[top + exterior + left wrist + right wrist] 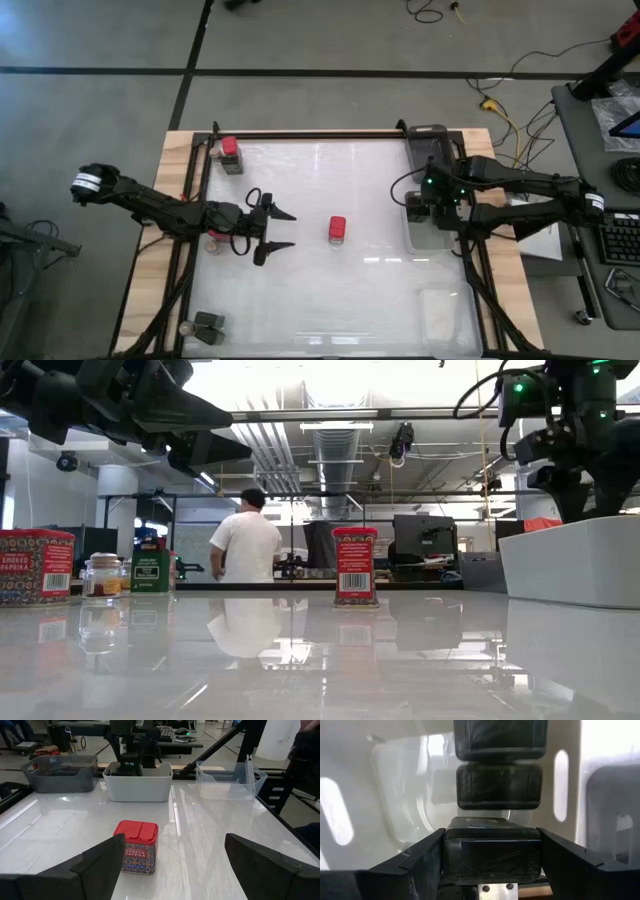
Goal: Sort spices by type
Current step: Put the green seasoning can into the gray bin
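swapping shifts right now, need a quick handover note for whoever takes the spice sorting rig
Left gripper: open, empty, facing the red paprika tin mid-table.
Right gripper: inside the white bin, jaws on either side of a dark tin; two more dark tins lie in there.
Far-left corner: a red tin. Near-left corner: a dark tin and jar.
Done: dark tins partly binned. Left: the rest.

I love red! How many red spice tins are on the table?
3 red tins: one mid-table, one at the left edge partly under the left arm, one at the table's top-left corner in the high view. The white bin may hide more.
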`<move>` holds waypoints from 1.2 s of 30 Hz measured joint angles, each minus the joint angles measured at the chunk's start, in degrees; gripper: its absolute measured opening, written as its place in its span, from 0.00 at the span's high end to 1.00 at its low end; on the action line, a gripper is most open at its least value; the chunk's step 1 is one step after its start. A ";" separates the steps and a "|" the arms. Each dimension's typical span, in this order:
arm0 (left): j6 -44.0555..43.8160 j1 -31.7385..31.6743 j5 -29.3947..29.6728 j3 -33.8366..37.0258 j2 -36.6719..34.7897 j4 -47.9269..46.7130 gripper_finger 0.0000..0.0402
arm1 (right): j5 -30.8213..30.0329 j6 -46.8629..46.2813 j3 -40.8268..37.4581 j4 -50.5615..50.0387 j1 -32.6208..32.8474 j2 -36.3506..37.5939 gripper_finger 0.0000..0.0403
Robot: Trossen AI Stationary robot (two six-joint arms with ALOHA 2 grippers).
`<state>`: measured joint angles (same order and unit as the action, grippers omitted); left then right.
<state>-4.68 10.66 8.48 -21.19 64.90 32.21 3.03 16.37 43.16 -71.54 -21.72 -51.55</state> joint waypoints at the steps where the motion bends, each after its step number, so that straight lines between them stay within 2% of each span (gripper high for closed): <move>1: 0.32 0.00 0.01 0.00 0.00 0.01 0.19 | -0.09 0.04 -0.33 0.47 -0.07 0.00 0.30; 7: 1.17 0.00 0.00 0.00 0.00 0.28 0.19 | -0.46 0.97 -1.21 3.16 -1.48 0.00 0.33; 14: 1.22 0.00 -0.01 0.00 0.02 0.33 0.19 | -0.11 2.97 -2.16 3.43 -2.60 0.00 0.29; 36: 1.66 0.00 0.01 0.00 0.02 0.32 0.19 | 0.02 4.76 -2.48 5.94 -2.60 -1.14 0.29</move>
<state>-3.03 10.66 8.49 -21.19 64.93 32.52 3.05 21.13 40.69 -65.59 -24.32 -52.69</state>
